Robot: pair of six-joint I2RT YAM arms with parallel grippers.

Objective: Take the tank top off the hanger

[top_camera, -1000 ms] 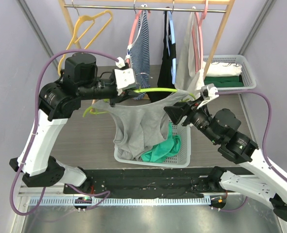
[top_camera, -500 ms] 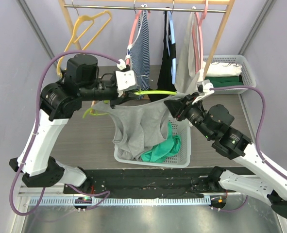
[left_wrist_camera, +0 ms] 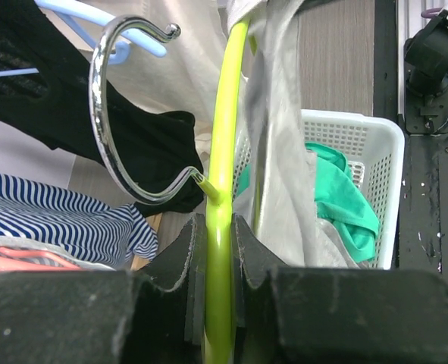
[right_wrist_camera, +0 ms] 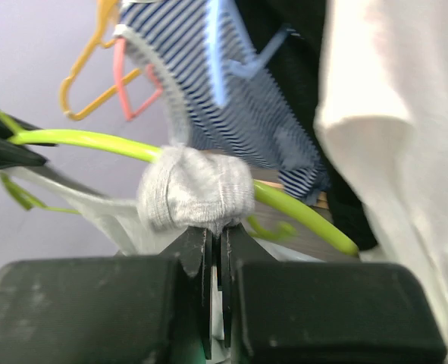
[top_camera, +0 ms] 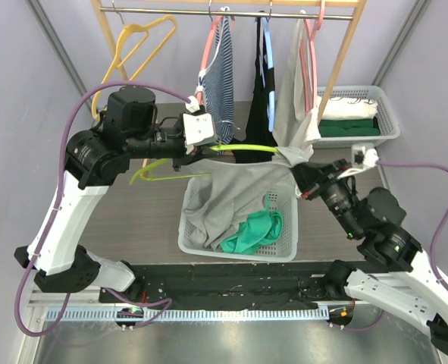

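A grey tank top [top_camera: 224, 201] hangs from a lime green hanger [top_camera: 242, 145] held level above the basket. My left gripper [top_camera: 208, 144] is shut on the hanger's bar just below its metal hook [left_wrist_camera: 125, 114]; in the left wrist view the hanger [left_wrist_camera: 225, 114] runs up from between the left gripper [left_wrist_camera: 218, 243] pads. My right gripper [top_camera: 298, 168] is shut on the tank top's bunched strap [right_wrist_camera: 197, 189], which wraps the hanger [right_wrist_camera: 299, 212] near its right end. Grey cloth stretches from that right gripper [right_wrist_camera: 218, 243] down into the basket.
A white basket [top_camera: 284, 250] under the tank top holds a green garment [top_camera: 254, 231]. Behind, a wooden rack [top_camera: 231, 11] carries a striped top [top_camera: 220, 76], a black top [top_camera: 261, 106], a white garment [top_camera: 292, 98] and a bare yellow hanger [top_camera: 136, 42]. Another basket [top_camera: 383, 114] stands back right.
My right gripper closed on the tank top's strap and drew back to the right, pulling the cloth toward the hanger's right end. The left gripper kept hold of the hanger.
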